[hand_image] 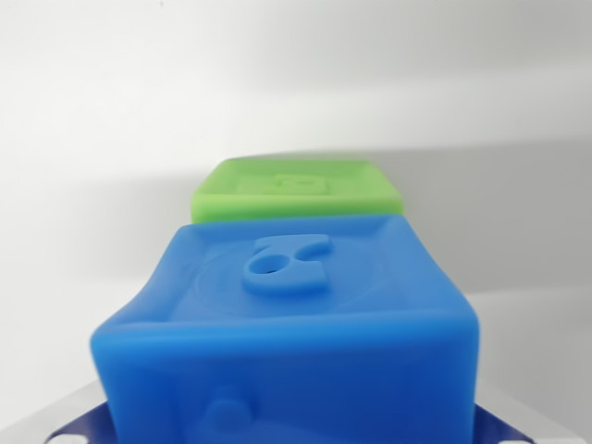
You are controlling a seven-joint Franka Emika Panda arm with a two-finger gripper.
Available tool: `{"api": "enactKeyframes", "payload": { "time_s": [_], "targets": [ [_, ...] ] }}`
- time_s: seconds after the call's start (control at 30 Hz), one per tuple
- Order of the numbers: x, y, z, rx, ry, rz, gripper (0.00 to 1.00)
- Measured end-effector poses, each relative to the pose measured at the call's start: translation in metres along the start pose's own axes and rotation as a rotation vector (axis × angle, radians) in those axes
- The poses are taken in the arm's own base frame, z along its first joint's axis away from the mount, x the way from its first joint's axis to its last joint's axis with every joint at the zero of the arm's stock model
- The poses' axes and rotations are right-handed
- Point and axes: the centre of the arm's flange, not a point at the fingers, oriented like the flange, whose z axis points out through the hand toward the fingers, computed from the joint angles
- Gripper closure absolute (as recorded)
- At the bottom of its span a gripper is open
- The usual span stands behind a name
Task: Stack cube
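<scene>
Blue cube (296, 324) fills the wrist view, green cube (296, 190) just behind it (gripper only partly seen, its state cannot be told).

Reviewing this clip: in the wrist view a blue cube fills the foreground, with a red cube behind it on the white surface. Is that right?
Not quite. The cube behind is green, not red. The wrist view shows the blue cube filling the foreground, with a green cube behind it on the white surface.

near cube (296, 342) in front — far cube (298, 190) behind
</scene>
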Motion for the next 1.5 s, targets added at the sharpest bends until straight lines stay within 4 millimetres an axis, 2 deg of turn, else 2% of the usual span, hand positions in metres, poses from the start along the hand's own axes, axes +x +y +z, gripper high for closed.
{"api": "enactKeyframes", "payload": {
  "time_s": [0.2,0.23,1.5],
  "targets": [
    [-0.0001,-0.0001,0.0024,-0.001,-0.001,-0.001,1.00],
    [-0.0001,-0.0001,0.0024,-0.001,0.000,-0.001,0.00],
    [0.0001,-0.0004,0.0005,0.001,0.000,0.000,0.00]
  ]
}}
